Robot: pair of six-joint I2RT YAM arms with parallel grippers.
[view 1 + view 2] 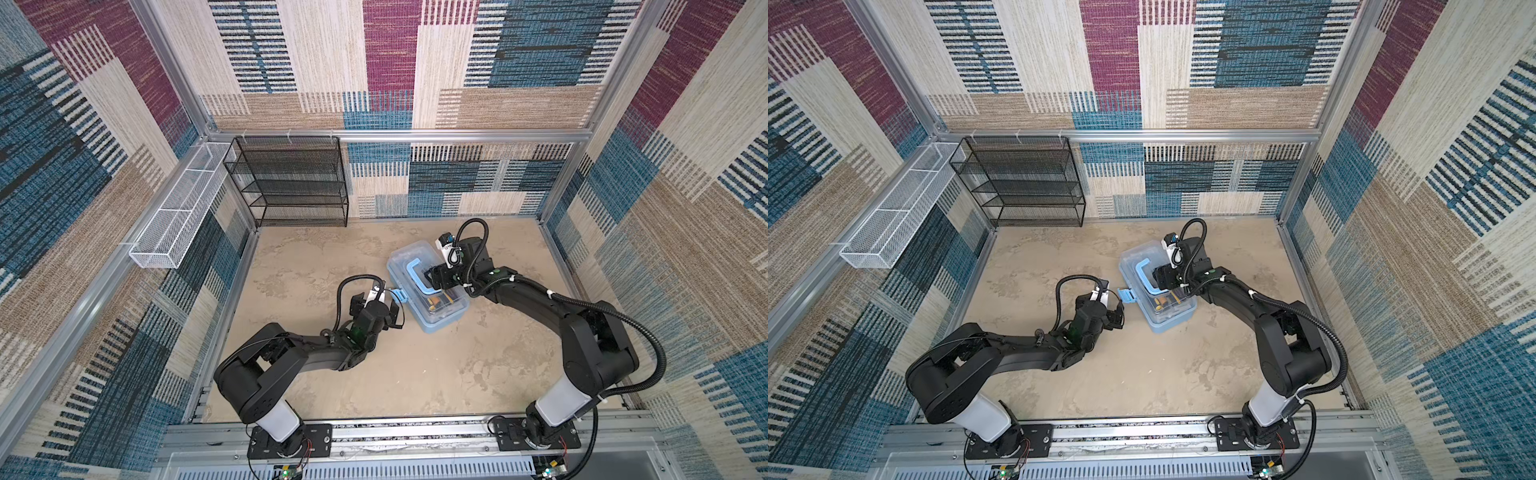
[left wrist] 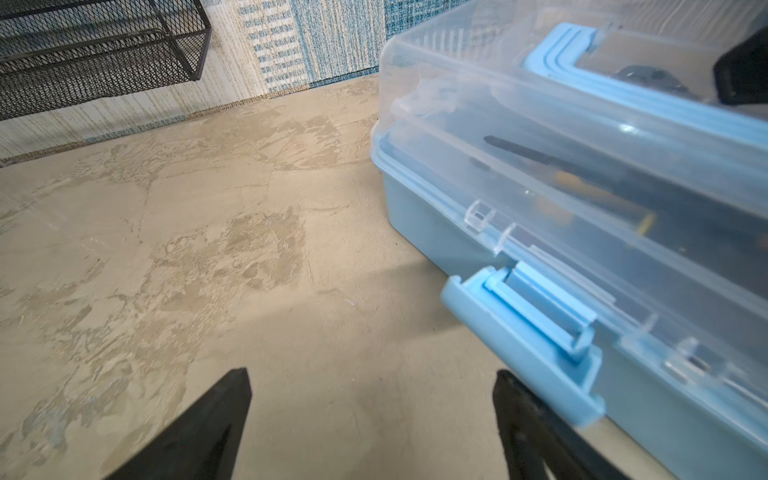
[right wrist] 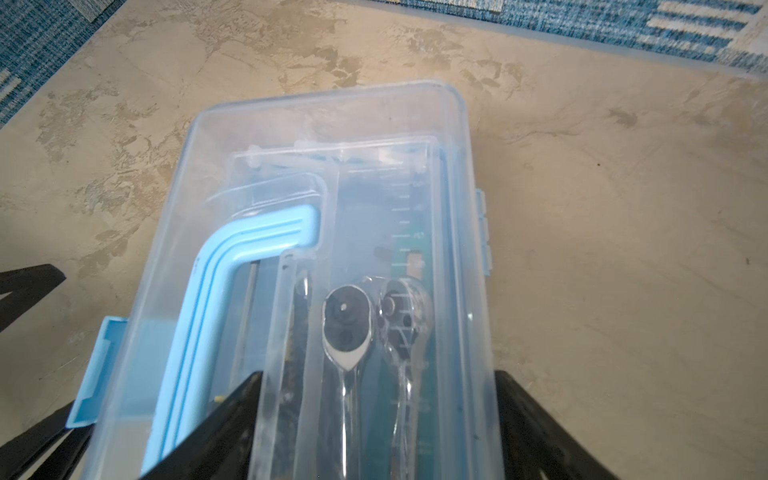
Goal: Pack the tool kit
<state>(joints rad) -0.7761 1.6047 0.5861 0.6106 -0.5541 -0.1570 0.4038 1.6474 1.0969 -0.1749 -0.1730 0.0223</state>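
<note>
So the light-blue plastic tool box with the clear lid [image 1: 428,286] sits skewed on the beige mottled desk [image 1: 332,257], right of the middle and toward the back. The lid is down, and its blue arched handle [image 1: 413,272] lies flat on top. The blue latch [image 2: 528,332] is flipped out from the box's long side, toward the left arm. Two chrome ratchets [image 3: 347,328] show through the lid.

Room-wise, there's a big bare stretch of desk in front of the box and off to its left. The black wire-mesh shelf rack [image 1: 291,183] stands at the back-left corner, well apart from the box. The long white wire-mesh basket [image 1: 174,220] hangs on the left wall above the desk. Between the box and the right wall is a narrower strip, and the right arm fills most of it.

The left arm lies low across the desk, elbow folded, wrist aimed at the latch side. The left fingers [image 2: 216,419] are spread wide on nothing, one tip just beside the latch. The right arm arches up high and reaches down over the lid. The right fingers [image 3: 232,411] are spread too, one right next to the handle, gripping nothing.
</note>
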